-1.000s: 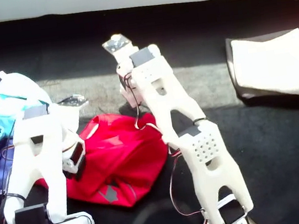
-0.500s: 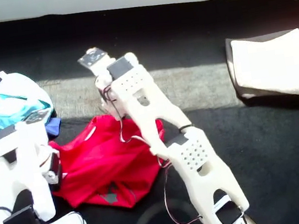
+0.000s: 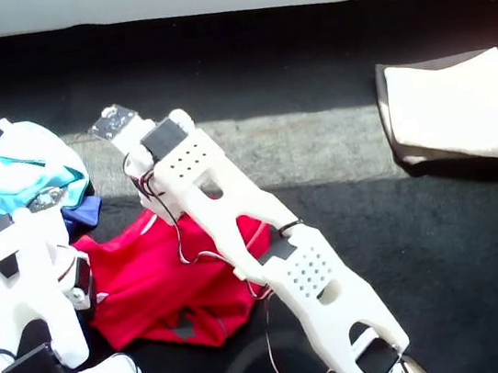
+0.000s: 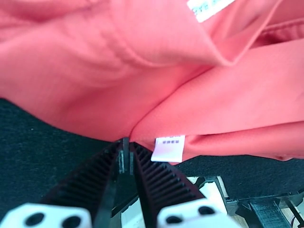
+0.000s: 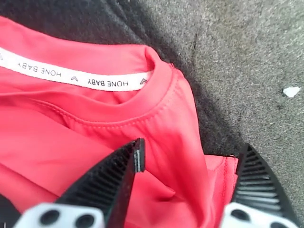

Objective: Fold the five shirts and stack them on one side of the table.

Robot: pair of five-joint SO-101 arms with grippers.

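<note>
Red cloth, crumpled, near the front left of the dark table (image 3: 427, 263), between the two arms: the red shirt (image 3: 147, 286), not yet folded. Pinched at its hem by the left gripper (image 4: 126, 151), ribbed fingers pressed together on the fold of fabric just beside a small white care tag (image 4: 168, 148). Hovered over at the collar (image 5: 161, 99) by the right gripper (image 5: 194, 148), jaws spread wide and grasping nothing. Judging by this: the spreading-out stage, well short of any fold. Two apparently done, in the folded stack (image 3: 456, 106) at the far right; more waiting in the unfolded heap (image 3: 7, 179) of teal, white and blue at the far left. Next, probably: close on the collar or a shoulder, pull against the left hold, lay the cloth flat before folding. Worth keeping the hem grip firm, thin fabric being likely to slip.
</note>
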